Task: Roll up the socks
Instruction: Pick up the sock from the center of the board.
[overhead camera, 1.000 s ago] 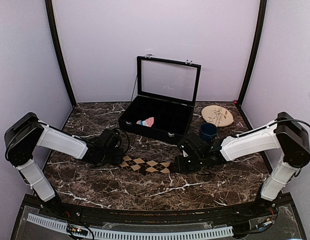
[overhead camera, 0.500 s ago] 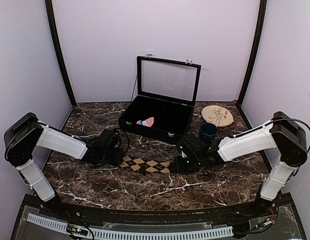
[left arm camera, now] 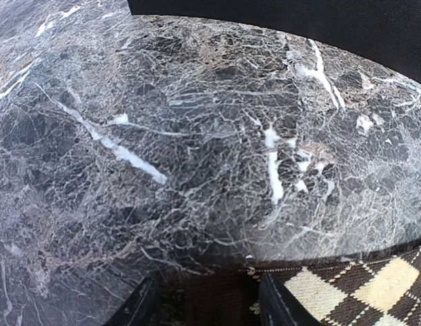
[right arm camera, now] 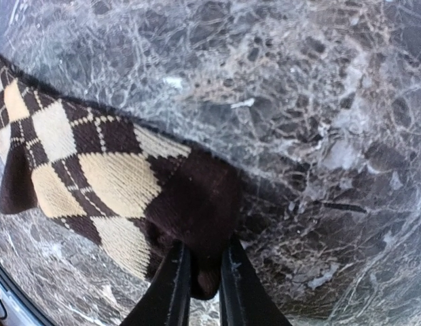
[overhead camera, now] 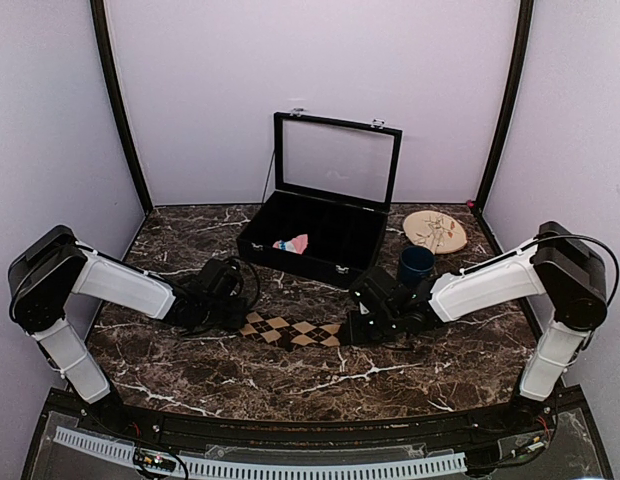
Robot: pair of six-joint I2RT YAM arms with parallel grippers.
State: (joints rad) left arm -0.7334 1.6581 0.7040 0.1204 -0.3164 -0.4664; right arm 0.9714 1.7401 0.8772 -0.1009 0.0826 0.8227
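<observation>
The dark brown argyle sock (overhead camera: 295,329) lies flat across the table's middle, cuff to the left and toe to the right. My left gripper (overhead camera: 238,318) is low at the cuff end. In the left wrist view its fingers (left arm camera: 144,305) stand apart on either side of the plain brown cuff (left arm camera: 221,299), with a gap on the left side, so the left gripper (left arm camera: 210,299) is open. My right gripper (right arm camera: 205,261) is shut on the sock's dark toe (right arm camera: 197,204), which bunches between its fingers (right arm camera: 175,285). The pink sock (overhead camera: 292,243) lies inside the black case.
The open black case (overhead camera: 290,263) with its glass lid up stands behind the sock at the middle back. A dark blue cup (overhead camera: 416,263) sits just behind my right arm, and a round wooden disc (overhead camera: 435,231) lies at the back right.
My right gripper has shifted slightly left and closed its fingers on the sock's toe. The left arm has not moved.
</observation>
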